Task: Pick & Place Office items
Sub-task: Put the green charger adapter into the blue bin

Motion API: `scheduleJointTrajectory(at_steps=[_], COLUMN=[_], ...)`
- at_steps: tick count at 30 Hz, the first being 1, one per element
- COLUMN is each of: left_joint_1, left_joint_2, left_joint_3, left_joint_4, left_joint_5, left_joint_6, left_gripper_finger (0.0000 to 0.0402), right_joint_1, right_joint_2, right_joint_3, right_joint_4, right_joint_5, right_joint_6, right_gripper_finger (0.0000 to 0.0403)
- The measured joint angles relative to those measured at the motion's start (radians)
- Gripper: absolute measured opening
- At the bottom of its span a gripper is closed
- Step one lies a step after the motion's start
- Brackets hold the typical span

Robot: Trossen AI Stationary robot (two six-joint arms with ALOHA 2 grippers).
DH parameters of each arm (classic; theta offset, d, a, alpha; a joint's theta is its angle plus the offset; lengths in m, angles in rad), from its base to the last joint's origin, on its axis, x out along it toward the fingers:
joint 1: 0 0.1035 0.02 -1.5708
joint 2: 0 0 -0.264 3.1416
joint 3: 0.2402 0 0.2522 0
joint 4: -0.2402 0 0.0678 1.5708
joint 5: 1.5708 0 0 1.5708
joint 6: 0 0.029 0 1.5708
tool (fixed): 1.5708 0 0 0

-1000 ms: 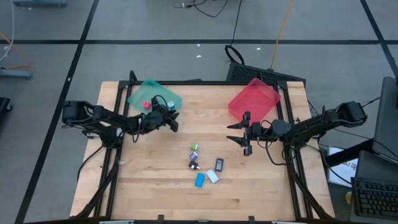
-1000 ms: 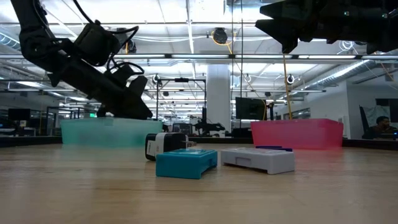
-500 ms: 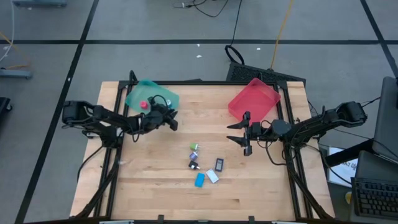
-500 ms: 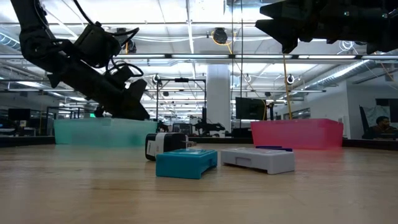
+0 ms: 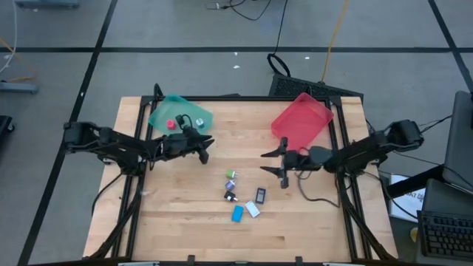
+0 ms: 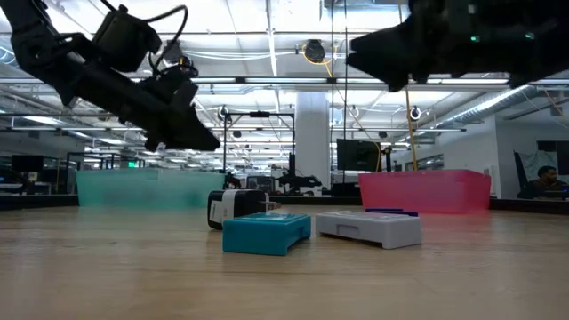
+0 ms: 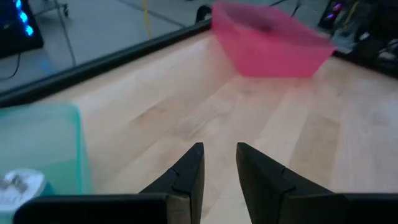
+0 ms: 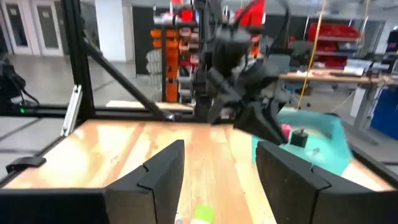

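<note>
Look first at the small cluster of office items [image 5: 242,196] lying just below the middle of the high view, on the bare wood of the surface [image 5: 177,222]. The right hand [image 5: 275,164] hovers to the upper right of this cluster. The left hand [image 5: 205,148] is to the upper left of it, beside the teal tray [image 5: 194,115]. Of the two, the right hand seems a little nearer, and it points already toward the middle of the frame.

The nearest piece to the right hand is the dark block [image 5: 260,195], which lies straight below it in the high view. Its long axis runs nearly up and down the frame. Beside it are the white block [image 5: 253,210] and the bright blue block [image 5: 237,214], both lying slanted. The green piece [image 5: 232,174] is at the top of the cluster, about equally far from both hands.

The right hand is open and holds nothing; in its wrist view you see the two fingers [image 8: 158,171] well apart with nothing gripped between them. The left hand is nearly closed, with a narrow gap, and it also holds nothing. A red piece [image 5: 171,125] lies already in the teal tray, and the red tray [image 5: 301,117] is at the upper right.
</note>
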Motion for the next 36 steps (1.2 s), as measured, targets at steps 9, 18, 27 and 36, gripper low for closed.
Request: scheduleJointTrajectory(at_steps=[9,18,27,36], left_joint_1=[-0.050,-0.149,-0.217,-0.221], left_joint_2=[-0.065,-0.126,-0.157,-0.154], left_joint_3=[0.001,0.003,0.003,0.003], left_joint_4=[0.006,0.088,0.126,0.121], left_joint_5=[0.001,-0.052,-0.058,-0.058], left_joint_6=[0.040,0.136,0.223,0.222], left_gripper_finger=[0.0093,0.0101,0.0186,0.0233], right_joint_1=[0.000,-0.034,-0.060,-0.074], right_joint_2=[0.331,0.573,0.635,0.683], right_joint_3=[0.372,0.584,0.589,0.589], right_joint_4=[-0.440,-0.635,-0.621,-0.592], right_joint_5=[0.004,-0.002,-0.051,-0.053], right_joint_6=[0.046,0.113,0.134,0.129], right_gripper_finger=[0.0196,0.0260,0.0270,0.0242])
